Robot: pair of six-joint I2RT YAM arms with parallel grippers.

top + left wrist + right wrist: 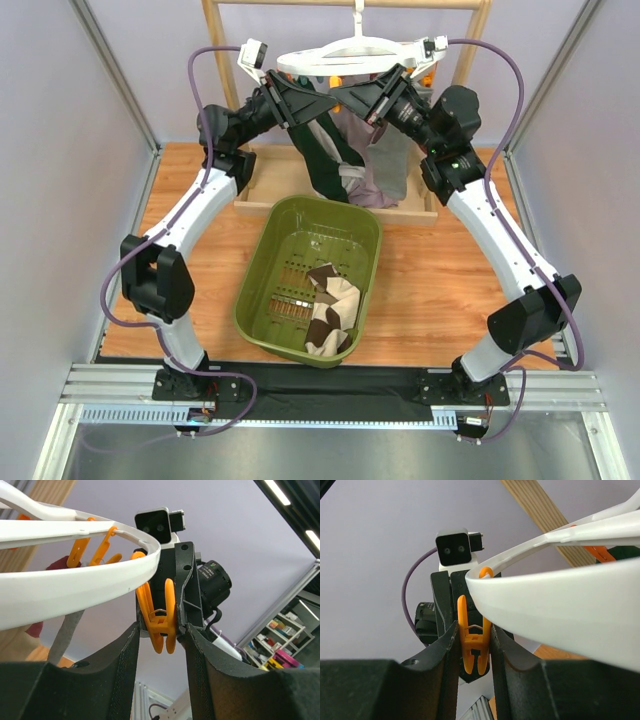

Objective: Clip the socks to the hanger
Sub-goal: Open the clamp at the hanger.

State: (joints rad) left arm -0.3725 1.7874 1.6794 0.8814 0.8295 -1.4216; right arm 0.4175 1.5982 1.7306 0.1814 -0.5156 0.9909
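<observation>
**Clearances.** Nearest, both arm bases sit on a metal rail (110,385) at the front edge of the table (440,280). The green basket (252,290) stands mid-table between the two arms and touches neither. Open wood lies to either side of it. A brown-and-cream sock (330,305) lies inside, toward the near right corner. Close behind the basket's far rim is a shallow wooden tray (262,182). Above the tray room is tight: both arms reach up and inward, and their tips meet under the front of the white hanger (352,48).

**Grippers.** The left gripper (161,628) has its jaws part-way apart, straddling an orange clip (161,622) that hangs from the ring. A slim gap shows on each side of the clip. The right gripper (472,630) has its jaws narrow, with both fingers pressed against an orange clip (472,650). Each wrist view shows the other gripper directly behind its clip. Whether both are on one clip cannot be told.

**Socks at the hanger.** A dark green sock (322,160), a grey sock (397,165) and a lilac sock (365,192) hang beneath the ring, down toward the tray.

**Surface and room.** The tabletop is light wood. Pale grey panels (50,150) close the left and right sides. Farthest back stands the wooden rack (211,40), and the hanger's hook rises toward its top rail.
</observation>
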